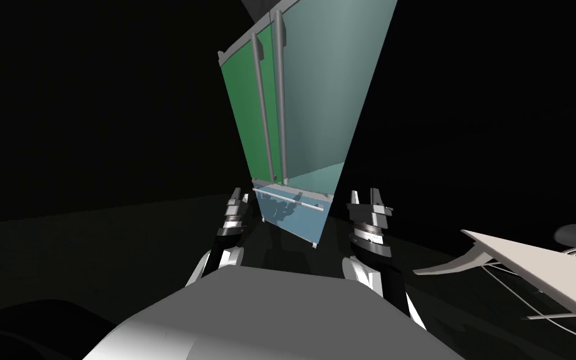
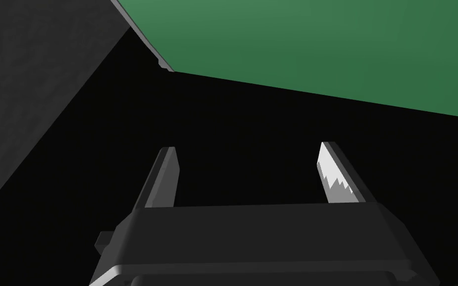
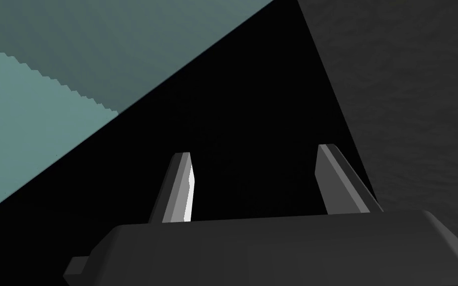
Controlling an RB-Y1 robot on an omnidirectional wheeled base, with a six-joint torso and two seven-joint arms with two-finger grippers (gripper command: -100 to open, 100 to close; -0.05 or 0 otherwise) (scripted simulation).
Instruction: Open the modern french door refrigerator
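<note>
Refrigerator: it is standing straight ahead, between the two hands and just beyond them, with both doors looking shut.
Left hand: it is hovering low by the refrigerator's left lower corner, fingers spread and gripping nothing.
Green door: it is facing the left hand. It is probably a stiff, heavy slab that will be swinging on an outer hinge, with a smooth face offering no grip.
Left bar: it is running upright along the green door's inner edge and is likely the place to hold. It looks rigid, thin enough to pinch, and perhaps slippery.
Right bar: it is standing just beside the left bar, across the centre seam, on the blue-grey door.
Drawer: it is sitting beneath both doors and carrying a crosswise rail.
Right hand: it is hovering off the refrigerator's right lower corner, fingers spread and empty.
Floor: it is lying dark and flat around the refrigerator.
Room: a black area is surrounding the refrigerator.
Bench: this white bench is lying well apart on the right.
</note>
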